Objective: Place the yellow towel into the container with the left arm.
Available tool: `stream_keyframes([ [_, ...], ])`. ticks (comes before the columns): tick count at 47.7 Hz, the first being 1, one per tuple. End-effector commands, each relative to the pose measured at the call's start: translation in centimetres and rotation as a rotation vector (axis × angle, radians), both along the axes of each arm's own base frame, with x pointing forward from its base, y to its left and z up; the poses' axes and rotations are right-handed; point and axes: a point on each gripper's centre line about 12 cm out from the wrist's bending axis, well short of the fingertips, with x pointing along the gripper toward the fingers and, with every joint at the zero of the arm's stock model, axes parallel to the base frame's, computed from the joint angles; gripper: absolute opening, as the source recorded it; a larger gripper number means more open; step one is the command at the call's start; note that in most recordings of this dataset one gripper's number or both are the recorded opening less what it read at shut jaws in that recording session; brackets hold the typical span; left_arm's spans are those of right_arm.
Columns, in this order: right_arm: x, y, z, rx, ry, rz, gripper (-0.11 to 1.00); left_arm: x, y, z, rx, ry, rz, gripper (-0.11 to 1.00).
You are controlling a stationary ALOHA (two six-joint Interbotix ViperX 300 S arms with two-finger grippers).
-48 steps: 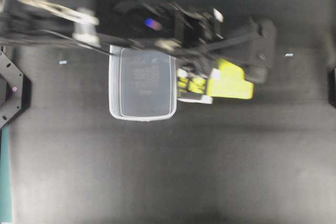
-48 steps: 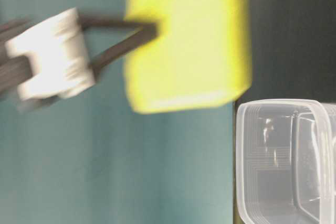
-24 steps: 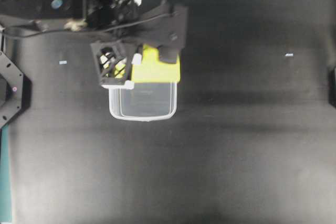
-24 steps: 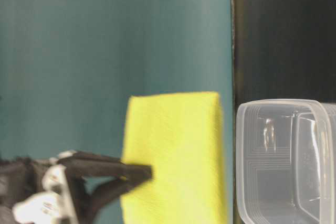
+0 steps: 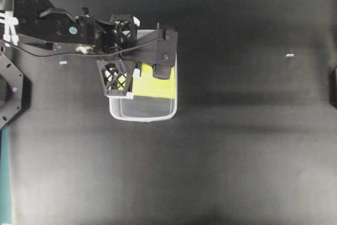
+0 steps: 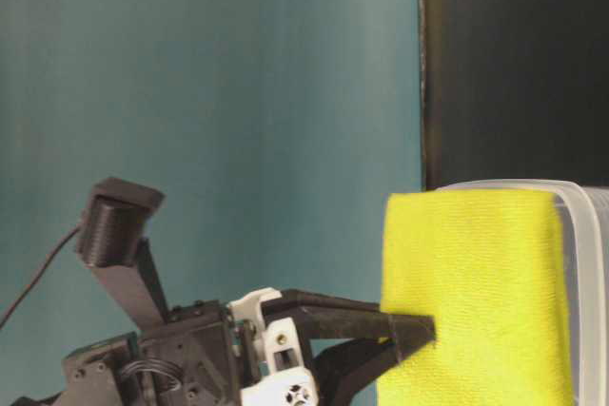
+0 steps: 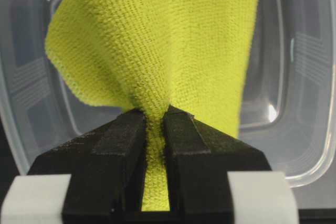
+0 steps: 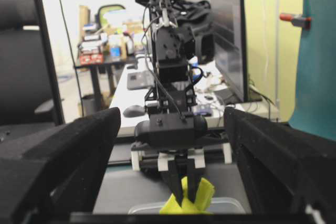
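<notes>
Directly above container [image 5: 142, 110]: gripped yellow towel [image 5: 152, 84].

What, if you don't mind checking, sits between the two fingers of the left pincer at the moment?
A bunched fold of the yellow towel is pinched between the left pincer's fingers, hanging over the container; the left wrist view shows it.

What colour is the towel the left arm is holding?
Bright yellow-green; the towel shows best in the left wrist view, pinched in the black jaws over the clear container.
</notes>
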Motion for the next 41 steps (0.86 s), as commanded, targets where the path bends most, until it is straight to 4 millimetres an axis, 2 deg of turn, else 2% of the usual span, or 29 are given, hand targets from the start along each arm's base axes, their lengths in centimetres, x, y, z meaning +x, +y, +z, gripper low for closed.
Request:
stream_keyframes([
  [1,0.3,0.0,0.2,0.000,0.002,0.002,0.76,0.0,0.0,0.2,0.002,-0.008,-0.002,0.07],
  [4,0.3,0.0,0.2,-0.001,0.002,0.001,0.76,0.0,0.0,0.0,0.002,-0.003,-0.002,0.08],
  [6,0.4,0.0,0.2,-0.001,0.005,0.001,0.76,-0.1,0.0,-0.2,0.000,0.001,0.002,0.12],
  [9,0.4,0.0,0.2,-0.001,0.003,0.001,0.76,-0.2,0.0,-0.6,-0.002,0.012,0.005,0.27],
  [15,0.5,0.0,-0.1,-0.001,0.012,0.001,0.76,-0.1,-0.1,-0.7,-0.002,0.021,0.002,0.66],
  [20,0.5,0.0,-0.2,-0.001,0.015,0.001,0.76,0.3,0.0,0.5,0.002,0.005,0.000,0.88],
  [23,0.6,0.0,-0.4,-0.001,0.020,0.001,0.76,0.5,0.2,2.7,0.004,-0.034,0.006,0.91],
  [28,0.6,0.0,-0.5,0.001,0.021,0.001,0.76,0.5,0.8,6.8,0.010,-0.126,0.024,0.87],
  [34,0.5,0.0,-0.5,0.001,0.018,0.001,0.76,-0.6,1.0,11.8,0.019,-0.254,0.036,0.88],
  [37,0.5,0.0,-0.4,0.001,0.012,0.001,0.76,-1.6,0.9,13.5,0.019,-0.298,0.042,0.88],
  [41,0.5,0.0,-0.3,0.000,0.002,0.001,0.76,-3.4,0.8,14.4,0.017,-0.316,0.048,0.87],
])
